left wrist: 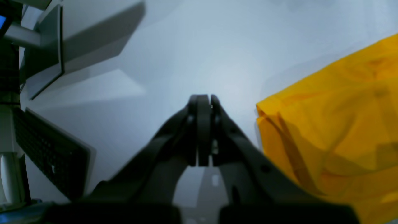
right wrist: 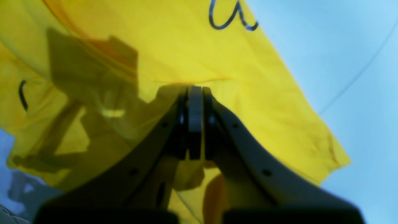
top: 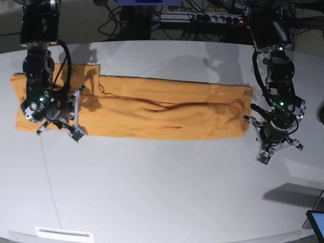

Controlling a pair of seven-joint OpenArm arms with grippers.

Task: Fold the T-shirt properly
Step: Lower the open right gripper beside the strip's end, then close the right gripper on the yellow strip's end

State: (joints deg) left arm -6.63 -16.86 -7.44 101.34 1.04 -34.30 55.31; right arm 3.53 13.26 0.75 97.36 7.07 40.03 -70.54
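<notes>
The orange-yellow T-shirt lies flat as a long folded strip across the far half of the white table. My right gripper is over the strip's left end. In the right wrist view it is shut, well above the cloth. My left gripper is just off the strip's right end. In the left wrist view it is shut and empty over bare table, with the shirt's edge to its right.
A power strip and cables lie beyond the table's far edge. A screen corner sits at the front right. A grey stand and a black keyboard show at the left of the left wrist view.
</notes>
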